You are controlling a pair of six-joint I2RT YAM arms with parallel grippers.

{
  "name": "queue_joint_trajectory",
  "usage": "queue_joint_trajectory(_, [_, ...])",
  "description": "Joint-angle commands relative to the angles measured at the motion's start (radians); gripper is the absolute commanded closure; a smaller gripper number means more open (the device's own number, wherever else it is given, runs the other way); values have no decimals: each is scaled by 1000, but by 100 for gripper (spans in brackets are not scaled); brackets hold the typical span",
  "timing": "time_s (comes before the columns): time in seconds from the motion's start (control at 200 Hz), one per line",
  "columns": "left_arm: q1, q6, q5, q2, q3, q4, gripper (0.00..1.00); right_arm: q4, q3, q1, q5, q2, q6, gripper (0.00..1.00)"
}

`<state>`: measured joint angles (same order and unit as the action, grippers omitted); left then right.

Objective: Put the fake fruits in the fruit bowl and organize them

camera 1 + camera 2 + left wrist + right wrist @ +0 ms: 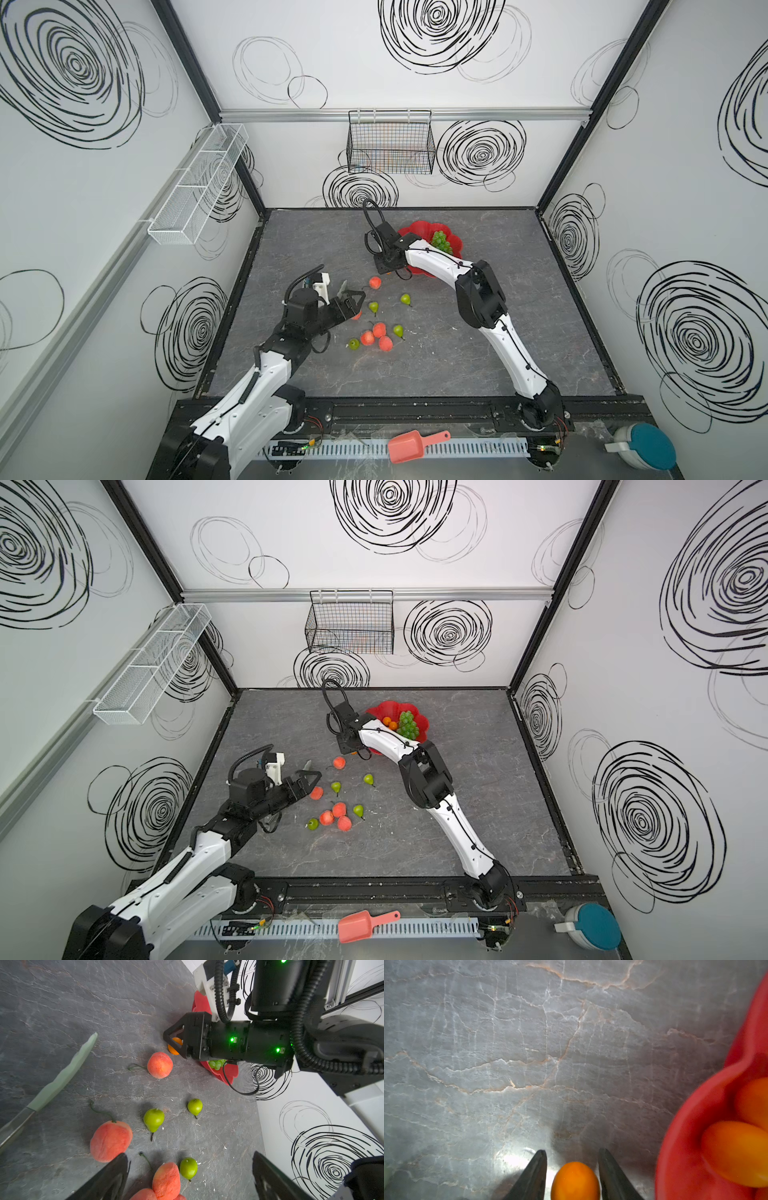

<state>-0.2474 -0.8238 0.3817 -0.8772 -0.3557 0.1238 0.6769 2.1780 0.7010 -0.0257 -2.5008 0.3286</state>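
In both top views the fruit bowl (415,227) sits on the table (457,374) toward 12 o'clock, a little right of the middle. The bunch of grapes (440,242) lies in it. A top view also shows an orange (387,721) touching the grapes at their 9 o'clock, and our right wrist view shows two such balls inside the red rim.

Our right hand (572,1150) reaches down at the bowl's 8 o'clock, just outside the rim. Its fingers stand part-way open on either side of a loose orange (575,1180) that rests on the table. A thin strip of table shows between one finger and the ball, so we see no firm grip.

Our left hand (189,1155) hangs above the table at about 9 o'clock from the middle, fingers spread wide, holding nothing. The other fruits lie scattered on the table near it, around 8 o'clock. There are five peaches (379,330) and four pears (405,299), all well apart from the bowl. One peach (356,314) is partly hidden under the left hand.
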Motion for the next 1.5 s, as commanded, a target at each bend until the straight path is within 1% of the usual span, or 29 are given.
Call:
queue_joint_trajectory(0.0, [8,9,7,2,-26,50,4,27,23,-3,4,-22,-6,55])
queue_joint_trajectory(0.58, [8,9,6,14,-25,36,4,71,23,-3,4,-30,4,57])
queue_joint_trajectory(0.976, [8,8,5,24,-23,30,4,78,23,-3,3,-27,9,61])
queue_joint_trajectory(1.061, [8,8,5,24,-25,32,4,82,23,-3,3,-23,12,64])
queue_joint_trajectory(1.346, [8,17,4,19,-31,30,4,92,24,-7,-13,30,20,65])
queue_joint_trajectory(1.406, [8,25,0,13,-40,28,4,98,23,-8,-16,50,23,67])
queue_joint_trajectory(1.496, [9,43,0,-13,-66,27,4,105,23,-8,-22,82,28,67])
